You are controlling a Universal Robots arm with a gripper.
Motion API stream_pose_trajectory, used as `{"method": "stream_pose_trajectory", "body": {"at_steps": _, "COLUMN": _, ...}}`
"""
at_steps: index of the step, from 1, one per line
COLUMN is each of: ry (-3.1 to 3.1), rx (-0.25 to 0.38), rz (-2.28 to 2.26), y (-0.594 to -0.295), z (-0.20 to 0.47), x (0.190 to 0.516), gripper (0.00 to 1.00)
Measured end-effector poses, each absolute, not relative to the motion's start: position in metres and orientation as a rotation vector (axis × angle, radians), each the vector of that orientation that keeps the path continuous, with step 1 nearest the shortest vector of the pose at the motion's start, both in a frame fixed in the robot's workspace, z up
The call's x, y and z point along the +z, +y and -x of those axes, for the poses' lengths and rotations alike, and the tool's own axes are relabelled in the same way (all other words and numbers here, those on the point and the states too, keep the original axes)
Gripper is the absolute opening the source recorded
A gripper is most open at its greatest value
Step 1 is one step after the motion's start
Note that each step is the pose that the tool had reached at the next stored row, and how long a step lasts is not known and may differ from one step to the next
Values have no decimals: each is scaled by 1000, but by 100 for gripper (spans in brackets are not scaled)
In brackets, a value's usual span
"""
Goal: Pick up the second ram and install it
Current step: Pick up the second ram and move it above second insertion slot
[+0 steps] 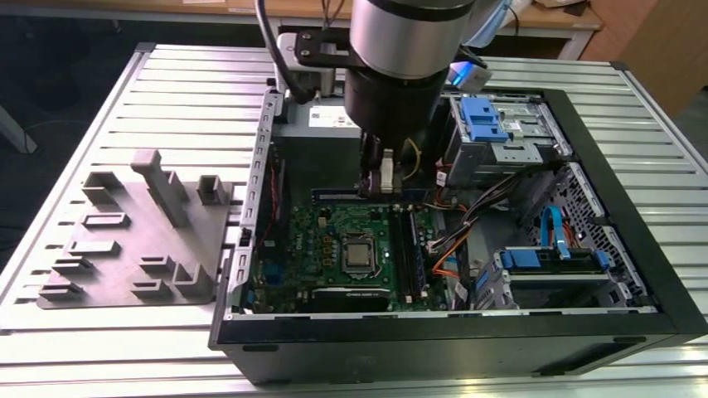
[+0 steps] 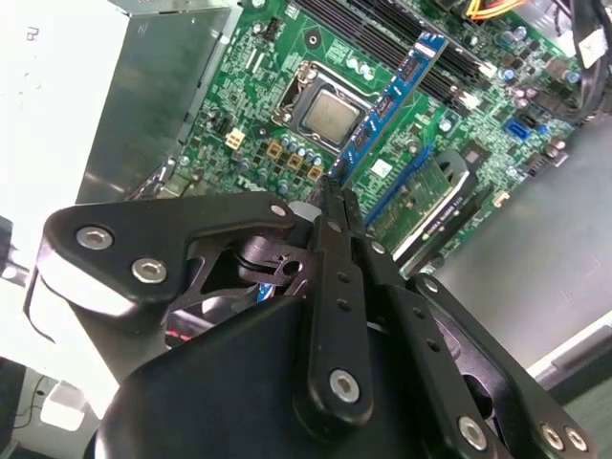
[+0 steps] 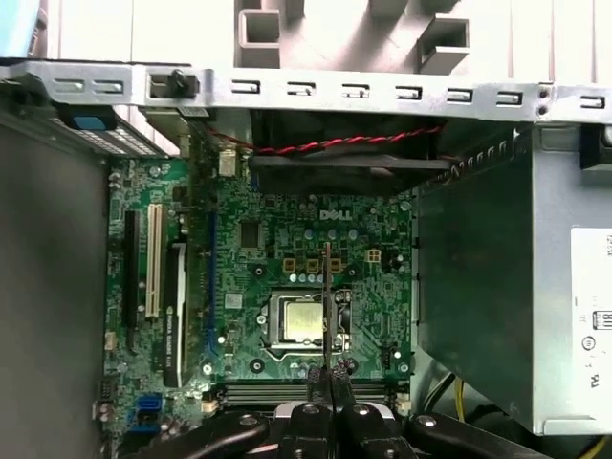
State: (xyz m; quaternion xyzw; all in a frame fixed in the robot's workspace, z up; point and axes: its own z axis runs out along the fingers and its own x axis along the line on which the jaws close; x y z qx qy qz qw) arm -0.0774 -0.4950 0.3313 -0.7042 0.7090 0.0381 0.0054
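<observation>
Right now my hand (image 2: 335, 188) is clamped shut on the second ram (image 2: 390, 98), a thin, long, dark memory stick with blue labels on its face. What I can see of it juts out past the fingertips; how much lies hidden between them I cannot tell. In the first wrist view it is edge-on, a dark sliver crossing the silver square processor socket (image 3: 301, 320).

I judge it light and stiff, but fragile: a bare circuit card that would snap or shed parts if bent. The flat faces near the upper edge are the place to pinch, well off the contact edge. A narrow grip like this may let it pivot, so it wants firm, even pressure.

Below lies the green motherboard (image 1: 332, 240), with its long dark memory slots (image 1: 415, 253) beside the socket on the exterior view's right. I cannot see the card seated in one. Around that is the open black tower case (image 1: 443, 340), and outside it, on the slatted metal counter (image 1: 188, 75), the grey plastic fixture block (image 1: 122, 249).
</observation>
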Motion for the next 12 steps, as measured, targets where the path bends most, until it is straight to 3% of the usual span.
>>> {"method": "stream_pose_trajectory", "body": {"at_steps": 12, "ry": 2220, "rx": 119, "rz": 2205, "y": -495, "z": 77, "x": 315, "gripper": 8}}
